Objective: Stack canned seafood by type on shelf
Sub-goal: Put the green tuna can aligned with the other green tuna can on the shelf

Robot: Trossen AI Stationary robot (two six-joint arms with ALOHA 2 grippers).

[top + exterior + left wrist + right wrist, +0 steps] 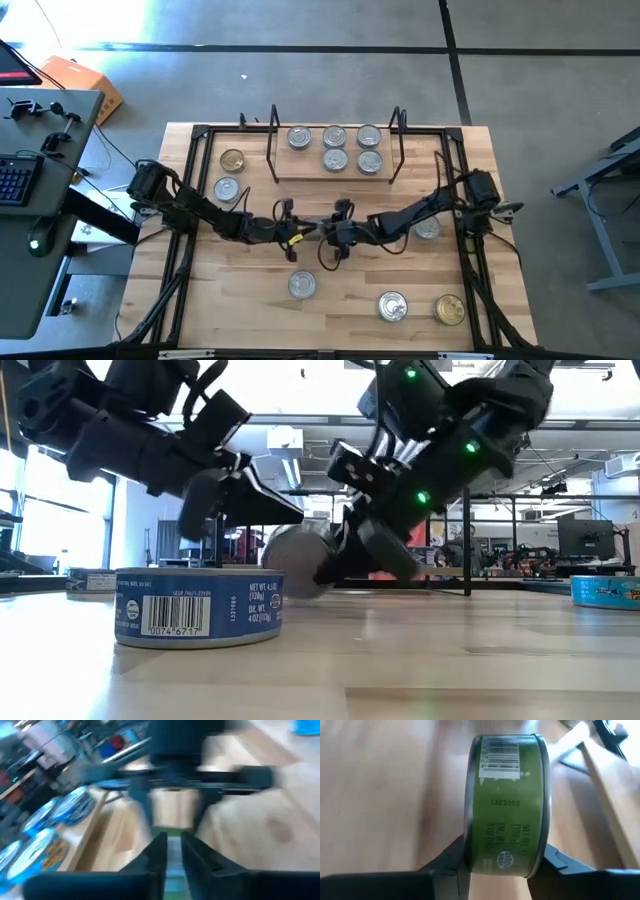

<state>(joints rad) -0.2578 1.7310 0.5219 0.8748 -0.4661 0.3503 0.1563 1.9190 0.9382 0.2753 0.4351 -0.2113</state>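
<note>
While a green-labelled tin (506, 802) is clamped on edge between the right gripper (506, 865) fingers, the two arms are met over the middle of the table (330, 315), and a hand-over between them is judged to be the step in hand.

Item, held: one tin, gripped across its flat faces, barcode outermost, still resting on the tabletop.

Item, left gripper (170, 851): fingers drawn nearly together, a narrow gap left between them, something greenish seen in that gap; whether anything is held by it cannot be told.

Item, shelf (335, 165): light-wood plank at the far side of the table, five silver-lidded tins (335, 148) already set on it in two rows.

Items, loose: a gold-lidded tin (232, 160) and a silver one (227, 189) on the left; a silver tin (301, 285) near the middle; a silver (392, 306) and a gold (450, 309) tin at the near right.

Next move, as judged: the held tin is to be passed to the left gripper.
</note>
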